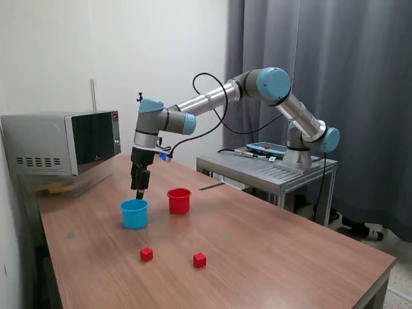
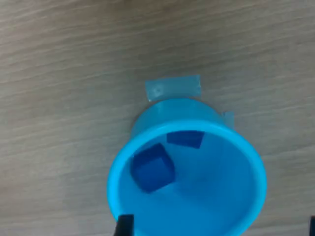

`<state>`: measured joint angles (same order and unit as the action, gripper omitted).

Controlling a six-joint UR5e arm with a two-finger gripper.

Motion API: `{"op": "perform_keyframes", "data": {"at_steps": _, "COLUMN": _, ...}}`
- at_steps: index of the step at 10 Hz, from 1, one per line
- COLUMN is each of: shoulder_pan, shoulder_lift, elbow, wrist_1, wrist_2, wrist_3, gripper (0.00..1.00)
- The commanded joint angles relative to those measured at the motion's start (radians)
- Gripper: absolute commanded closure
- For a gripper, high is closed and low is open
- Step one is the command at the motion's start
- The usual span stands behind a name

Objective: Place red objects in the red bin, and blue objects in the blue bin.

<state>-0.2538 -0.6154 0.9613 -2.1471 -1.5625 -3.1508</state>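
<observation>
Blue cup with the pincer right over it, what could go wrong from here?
1. The pincer hangs just above the blue cup; moving sideways before rising could clip the rim and tip out the two blue cubes inside.
2. The red cup stands close beside it, so a low swing toward the red cubes could knock it too.
3. The pincer is open.

1. Wooden table (image 1: 270,251) fills the near part of the scene.
2. Microwave (image 1: 64,143) sits far left on it.
3. White wall (image 1: 148,51) behind, grey curtain (image 1: 335,64) on the right.
4. Metal stand (image 1: 267,168) by the curtain.
</observation>
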Motion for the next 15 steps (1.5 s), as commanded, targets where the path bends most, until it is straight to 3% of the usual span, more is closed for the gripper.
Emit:
{"op": "perform_keyframes", "data": {"at_steps": 1, "shoulder_pan": 0.016, "shoulder_lift": -0.009, "elbow": 0.005, "wrist_1": 0.001, "wrist_2": -0.002, "wrist_3": 0.008, "gripper": 0.0}}
{"op": "perform_keyframes", "data": {"at_steps": 3, "shoulder_pan": 0.063, "shoulder_lift": -0.062, "elbow": 0.055, "wrist_1": 0.004, "wrist_2": -0.011, "wrist_3": 0.049, "gripper": 0.0}}
{"op": "perform_keyframes", "data": {"at_steps": 5, "shoulder_pan": 0.152, "shoulder_lift": -0.156, "elbow": 0.154, "wrist_1": 0.013, "wrist_2": -0.05, "wrist_3": 0.058, "gripper": 0.0}}
{"op": "perform_keyframes", "data": {"at_steps": 7, "shoulder_pan": 0.214, "shoulder_lift": -0.176, "elbow": 0.172, "wrist_1": 0.029, "wrist_2": -0.05, "wrist_3": 0.032, "gripper": 0.0}}
{"op": "perform_keyframes", "data": {"at_steps": 8, "shoulder_pan": 0.217, "shoulder_lift": -0.175, "elbow": 0.169, "wrist_1": 0.106, "wrist_2": -0.053, "wrist_3": 0.04, "gripper": 0.0}}
{"op": "perform_keyframes", "data": {"at_steps": 15, "shoulder_pan": 0.197, "shoulder_lift": -0.011, "elbow": -0.034, "wrist_1": 0.113, "wrist_2": -0.042, "wrist_3": -0.058, "gripper": 0.0}}
